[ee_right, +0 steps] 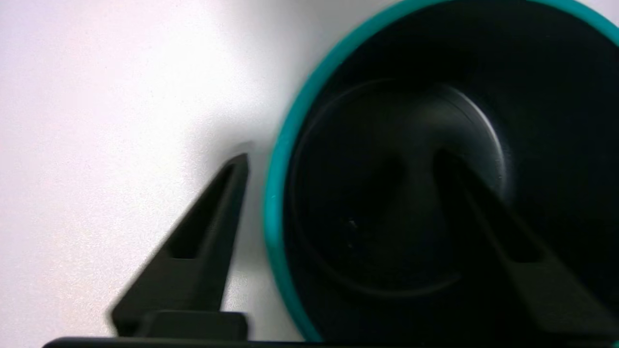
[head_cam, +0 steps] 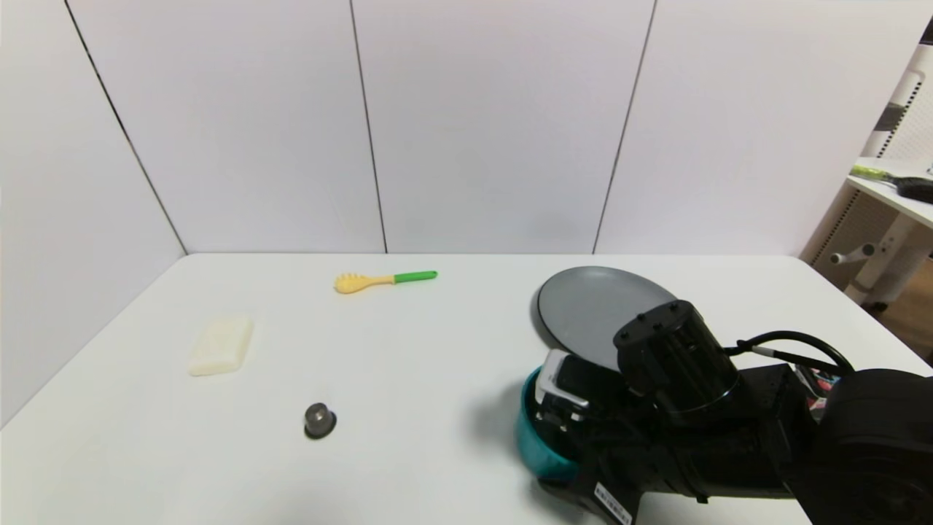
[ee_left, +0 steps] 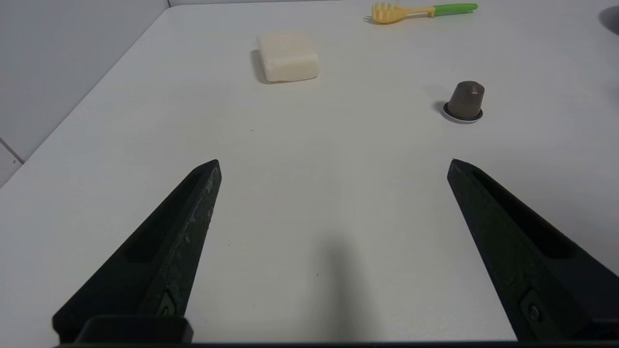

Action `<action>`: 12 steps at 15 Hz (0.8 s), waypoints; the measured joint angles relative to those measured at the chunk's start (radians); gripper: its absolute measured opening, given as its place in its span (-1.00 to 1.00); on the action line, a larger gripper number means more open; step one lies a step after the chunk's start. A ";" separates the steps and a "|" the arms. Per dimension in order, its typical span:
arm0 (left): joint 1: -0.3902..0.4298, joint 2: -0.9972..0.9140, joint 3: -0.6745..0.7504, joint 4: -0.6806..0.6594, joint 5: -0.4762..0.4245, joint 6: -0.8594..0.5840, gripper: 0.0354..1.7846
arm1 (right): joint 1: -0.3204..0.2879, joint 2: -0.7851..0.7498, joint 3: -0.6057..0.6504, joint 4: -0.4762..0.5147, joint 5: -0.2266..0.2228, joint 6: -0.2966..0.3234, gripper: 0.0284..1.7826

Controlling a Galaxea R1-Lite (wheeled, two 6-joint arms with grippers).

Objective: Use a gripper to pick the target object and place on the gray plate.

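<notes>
The teal saucepan stands on the white table just in front of the gray plate; the arm hides most of it and its handle. My right gripper hangs over the pan's front rim. In the right wrist view the gripper is open and straddles the teal rim: one finger is outside the wall with a small gap, the other is inside the dark bowl. My left gripper is open and empty, low over bare table at the front left, out of the head view.
A yellow pasta fork with a green handle lies at the back. A cream block lies at the left and a small gray capsule at the front left. A side table stands beyond the right edge.
</notes>
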 joint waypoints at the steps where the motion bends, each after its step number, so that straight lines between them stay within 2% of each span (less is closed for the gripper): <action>1: 0.000 0.000 0.000 0.000 0.000 0.000 0.89 | 0.000 0.000 0.000 0.002 0.000 -0.001 0.13; 3: 0.000 0.000 0.000 0.000 0.000 0.000 0.89 | 0.000 -0.001 -0.007 0.001 -0.007 0.000 -0.10; 4: 0.000 0.000 0.000 0.000 0.000 0.000 0.89 | 0.000 -0.004 -0.016 -0.003 -0.026 0.001 -0.28; 5: 0.000 0.000 0.000 0.000 0.000 0.000 0.89 | -0.001 -0.008 -0.031 -0.009 -0.044 0.002 -0.91; 7: 0.000 0.000 0.000 0.000 0.000 0.000 0.89 | -0.016 -0.026 -0.075 -0.006 -0.064 0.000 -0.89; 12: 0.000 0.000 0.000 0.000 0.000 0.000 0.89 | -0.128 -0.059 -0.250 0.010 -0.063 -0.006 -0.89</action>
